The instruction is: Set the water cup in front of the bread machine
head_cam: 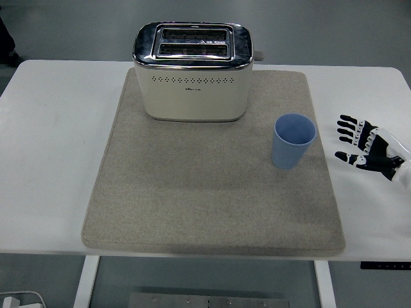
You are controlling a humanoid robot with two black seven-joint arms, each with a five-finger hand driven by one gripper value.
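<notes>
White desk (51,160) carries a grey mat (212,199). Nearest, the right hand (367,149) hovers with fingers spread, empty, in approach. To its left stands the blue water cup (294,141); farther left and beyond, the bread machine (192,70). Next: grasp the cup.

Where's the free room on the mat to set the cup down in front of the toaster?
The mat is bare from the toaster's front face down to its near edge, and leftward to its left edge. The only other thing on it is the blue cup, at the right. The right hand, fingers spread, is over the bare white table beyond the mat's right edge.
</notes>
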